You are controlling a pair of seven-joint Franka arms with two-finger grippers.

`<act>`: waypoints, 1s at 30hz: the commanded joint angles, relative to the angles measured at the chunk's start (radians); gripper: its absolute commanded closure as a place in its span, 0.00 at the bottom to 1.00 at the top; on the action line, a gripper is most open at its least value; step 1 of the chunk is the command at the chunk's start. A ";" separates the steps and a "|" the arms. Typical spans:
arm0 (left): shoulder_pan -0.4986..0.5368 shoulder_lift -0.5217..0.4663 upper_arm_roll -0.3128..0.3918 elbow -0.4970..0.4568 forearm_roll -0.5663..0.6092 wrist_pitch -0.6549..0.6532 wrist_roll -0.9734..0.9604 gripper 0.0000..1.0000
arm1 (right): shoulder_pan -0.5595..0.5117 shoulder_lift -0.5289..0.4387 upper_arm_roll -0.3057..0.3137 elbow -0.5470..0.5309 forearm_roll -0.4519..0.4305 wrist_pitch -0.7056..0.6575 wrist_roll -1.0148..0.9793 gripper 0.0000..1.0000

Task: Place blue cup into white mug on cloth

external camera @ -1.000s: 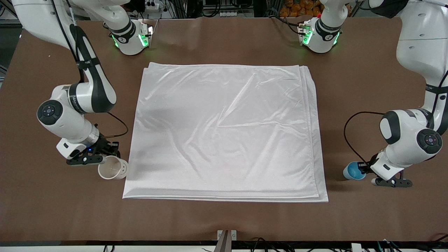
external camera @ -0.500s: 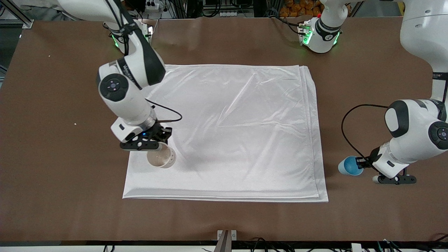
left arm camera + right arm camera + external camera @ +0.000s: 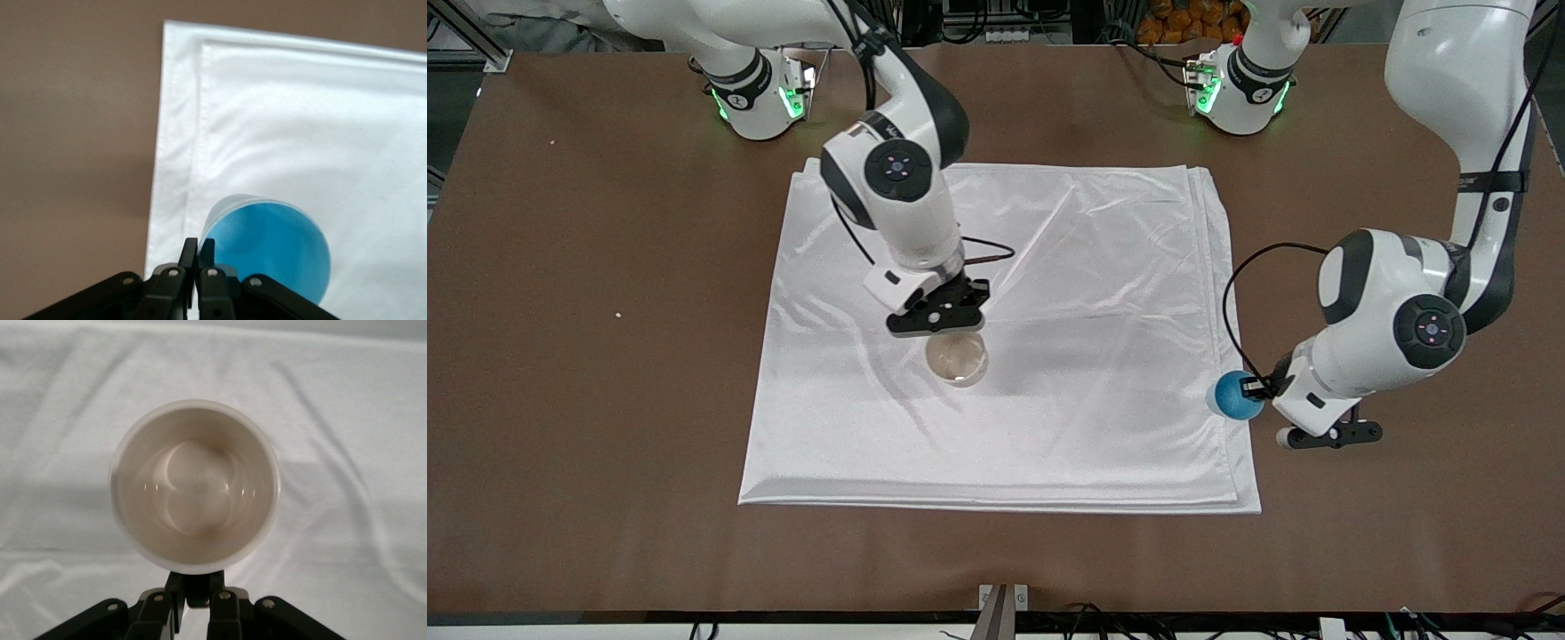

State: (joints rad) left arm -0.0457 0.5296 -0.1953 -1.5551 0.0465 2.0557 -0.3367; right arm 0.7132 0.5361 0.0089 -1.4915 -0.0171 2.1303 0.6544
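Observation:
The white mug [image 3: 957, 358] hangs over the middle of the cloth [image 3: 1049, 267]. My right gripper [image 3: 950, 331] is shut on its dark handle. In the right wrist view the mug [image 3: 193, 487] shows its beige inside, with the right gripper [image 3: 195, 593] clamped on the handle. The blue cup [image 3: 1234, 395] is over the cloth's edge toward the left arm's end. My left gripper [image 3: 1258, 388] is shut on its rim. In the left wrist view the blue cup [image 3: 267, 250] shows its bright blue inside, the left gripper [image 3: 198, 250] pinching the wall over the cloth [image 3: 320, 133].
The brown table [image 3: 560, 356] surrounds the cloth. Both arm bases with green lights stand along the table edge farthest from the camera. A black cable loops from the left wrist over the table beside the cloth.
The right gripper carried the mug from the cloth's corner to over its middle. The left gripper carried the blue cup from over the table to over the cloth's edge.

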 commanded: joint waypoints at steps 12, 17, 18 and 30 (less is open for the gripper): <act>-0.112 -0.013 0.004 0.073 -0.007 -0.170 -0.156 1.00 | 0.129 0.185 -0.013 0.109 -0.086 0.100 0.089 1.00; -0.111 -0.011 0.007 0.078 -0.007 -0.170 -0.154 1.00 | 0.129 0.205 -0.013 0.109 -0.109 0.131 0.103 1.00; -0.109 -0.011 0.007 0.078 -0.005 -0.170 -0.154 1.00 | 0.129 0.209 -0.013 0.109 -0.113 0.137 0.103 1.00; -0.112 -0.010 0.011 0.078 -0.004 -0.172 -0.154 1.00 | 0.117 0.240 -0.012 0.111 -0.161 0.203 0.116 0.13</act>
State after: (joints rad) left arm -0.1524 0.5252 -0.1883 -1.4874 0.0465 1.9061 -0.4766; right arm 0.8366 0.7555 -0.0022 -1.4209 -0.1510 2.3356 0.7373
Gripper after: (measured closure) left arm 0.952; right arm 0.815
